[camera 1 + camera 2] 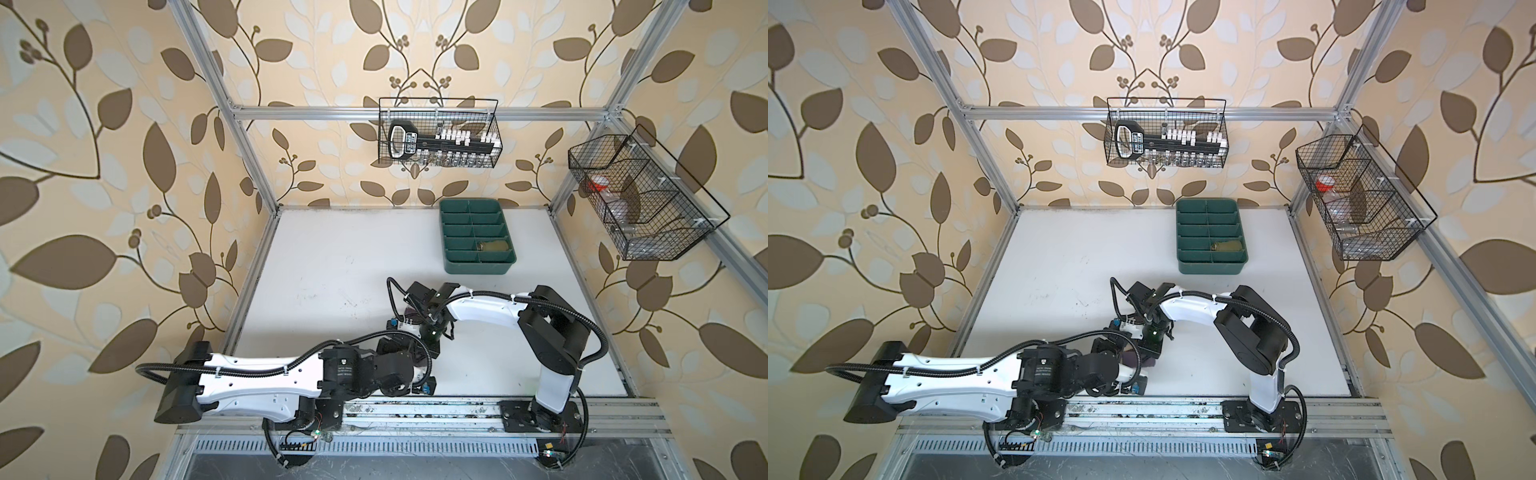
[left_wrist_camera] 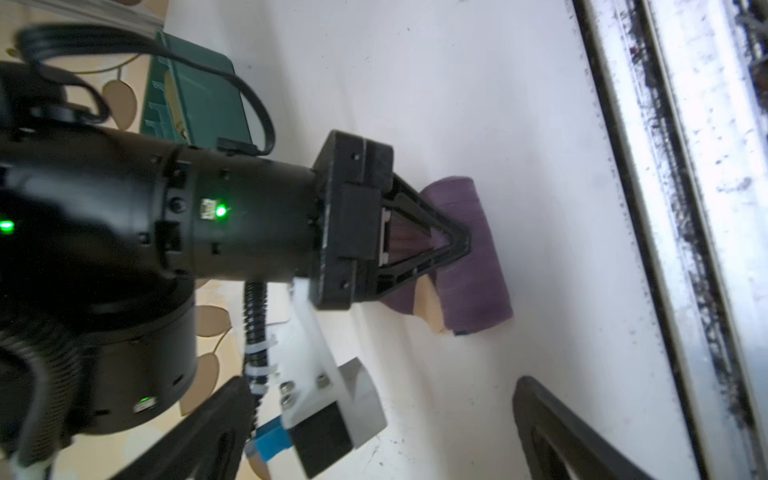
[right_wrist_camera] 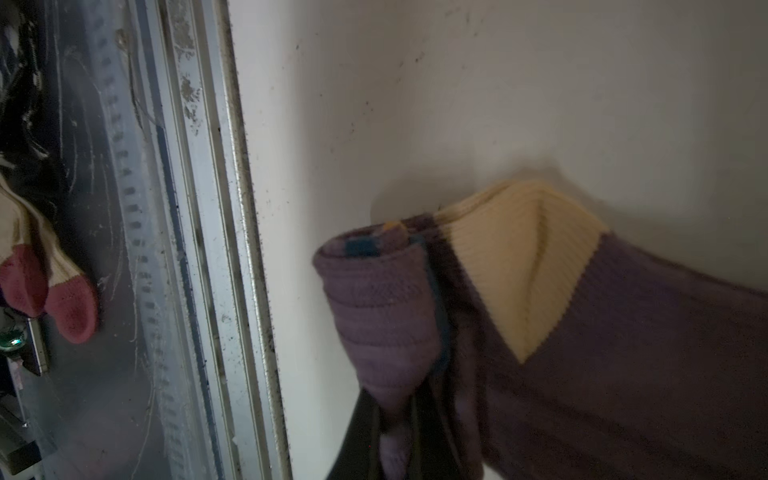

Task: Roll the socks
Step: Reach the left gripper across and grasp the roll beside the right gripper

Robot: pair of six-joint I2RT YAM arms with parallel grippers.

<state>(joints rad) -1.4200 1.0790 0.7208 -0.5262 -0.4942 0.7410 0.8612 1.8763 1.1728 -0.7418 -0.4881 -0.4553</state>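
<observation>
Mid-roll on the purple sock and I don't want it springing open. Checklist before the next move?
1. Grip: right pincer shut on the purple sock at its rolled end: ok.
2. Free arm: left pincer open, off the sock: ok.
3. Roll complete: not ok, the beige heel and the foot lie unrolled.
4. Roll tight inside: cannot tell.
5. First sock stowed: olive sock rolled, in a right-column compartment of the green tray: ok.
</observation>
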